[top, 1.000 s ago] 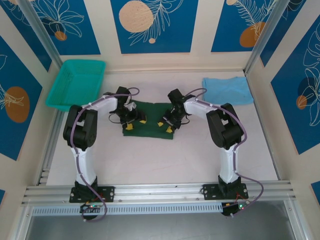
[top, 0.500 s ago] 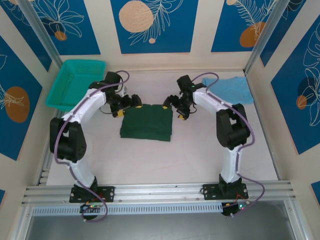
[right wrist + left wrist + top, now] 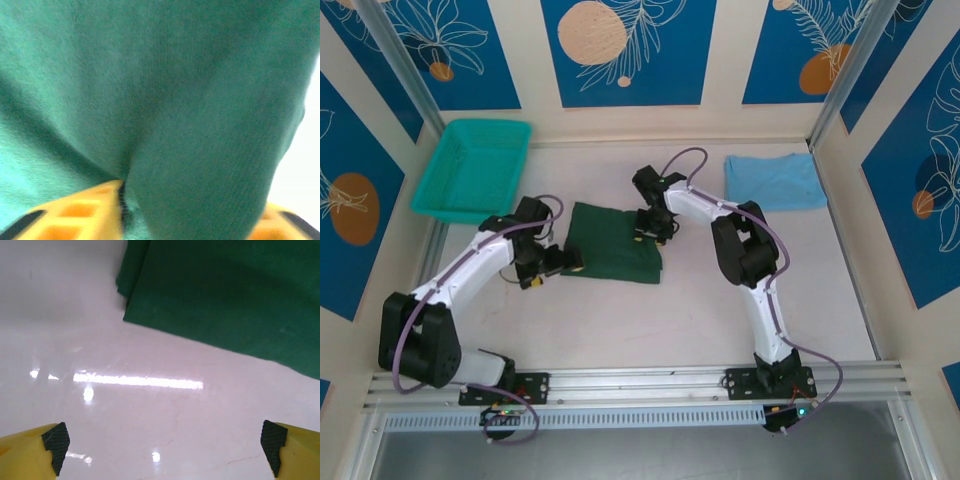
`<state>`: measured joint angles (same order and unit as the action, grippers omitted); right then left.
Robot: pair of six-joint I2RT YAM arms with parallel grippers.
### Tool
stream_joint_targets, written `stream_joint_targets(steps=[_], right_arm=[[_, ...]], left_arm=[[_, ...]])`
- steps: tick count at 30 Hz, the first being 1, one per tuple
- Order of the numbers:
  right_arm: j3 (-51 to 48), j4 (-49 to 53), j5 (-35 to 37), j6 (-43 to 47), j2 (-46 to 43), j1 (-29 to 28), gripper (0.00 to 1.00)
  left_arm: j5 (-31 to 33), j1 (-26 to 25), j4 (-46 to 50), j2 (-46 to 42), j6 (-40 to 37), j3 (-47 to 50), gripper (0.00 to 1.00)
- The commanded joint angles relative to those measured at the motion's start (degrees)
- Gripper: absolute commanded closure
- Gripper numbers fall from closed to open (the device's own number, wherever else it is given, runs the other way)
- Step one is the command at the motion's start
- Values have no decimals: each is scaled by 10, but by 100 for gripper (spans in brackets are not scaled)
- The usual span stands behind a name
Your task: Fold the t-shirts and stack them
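The dark green t-shirt [image 3: 612,252] lies folded into a rectangle at mid-table. My left gripper [image 3: 560,262] hovers at its left edge, and in the left wrist view the left gripper [image 3: 162,440] is open over bare table, with the green t-shirt [image 3: 225,295] just ahead. My right gripper [image 3: 648,228] is on the shirt's far right edge. In the right wrist view a thick bulge of the green t-shirt [image 3: 200,125] fills the space between the yellow fingers [image 3: 85,212], and the right gripper [image 3: 192,210] is closing on it. The light blue t-shirt [image 3: 775,180] lies folded at the far right.
A teal mesh basket [image 3: 475,165] stands at the far left corner. Walls close the table in at the back and on both sides. Bare white tabletop [image 3: 650,330] stretches between the green shirt and the arm bases.
The left gripper came back from the shirt's far left corner to its left edge. The right gripper shifted left from the far right corner onto the cloth. The shirt stayed folded.
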<state>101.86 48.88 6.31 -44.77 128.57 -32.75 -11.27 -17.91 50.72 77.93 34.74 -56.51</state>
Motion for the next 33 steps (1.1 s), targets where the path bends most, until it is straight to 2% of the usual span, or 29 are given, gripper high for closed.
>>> stream_joint_targets(steps=[1,4,11,15,19,25,28,33], right_arm=[[-18,29,62,21,8,-4,81],[-18,33,120,57,-6,14,91],[-29,-33,178,181,-67,98,100],[26,-27,173,258,-64,145,100],[96,-10,196,341,-53,161,100],[180,48,237,404,-43,188,100],[198,54,236,418,-56,208,100],[214,41,190,449,-78,244,100]], left_arm=[[10,-5,19,-36,10,9,0],[13,-5,28,-57,9,13,0],[19,-5,50,-88,3,30,0],[23,-5,47,-96,9,41,0],[35,-4,56,-95,2,38,0],[44,-2,57,-89,-1,40,0],[45,1,59,-85,-1,42,0],[42,8,59,-78,-4,56,0]])
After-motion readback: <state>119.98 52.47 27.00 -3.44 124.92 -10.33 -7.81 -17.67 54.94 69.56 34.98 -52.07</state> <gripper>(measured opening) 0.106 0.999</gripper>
